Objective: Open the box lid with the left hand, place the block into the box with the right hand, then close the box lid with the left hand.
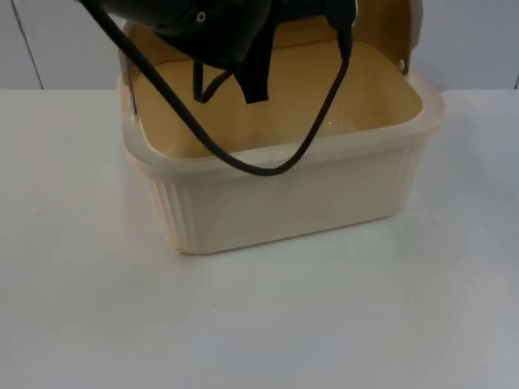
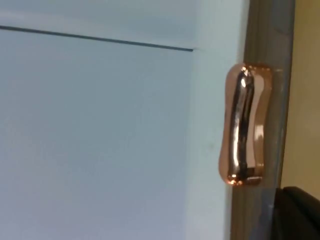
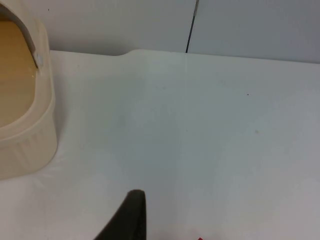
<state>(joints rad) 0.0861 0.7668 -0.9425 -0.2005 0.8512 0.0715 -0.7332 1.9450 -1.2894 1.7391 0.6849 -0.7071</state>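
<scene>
Box (image 1: 276,203) sits mid-bench (image 1: 259,324), lid (image 1: 381,24) raised at 12 o'clock; left end effector (image 1: 235,77) above it, grip state untellable; next, the block goes in

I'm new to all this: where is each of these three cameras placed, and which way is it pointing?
Top view: fixed above, looking down and forward at the open cream box on the white table; the left arm hangs over it.
Left wrist view: on the left arm, facing the lid's shiny copper handle; a black fingertip shows.
Right wrist view: on the waiting right arm, looking along the table to the grey wall; a black fingertip shows.
Shared: box and table appear in top and right wrist views.
</scene>
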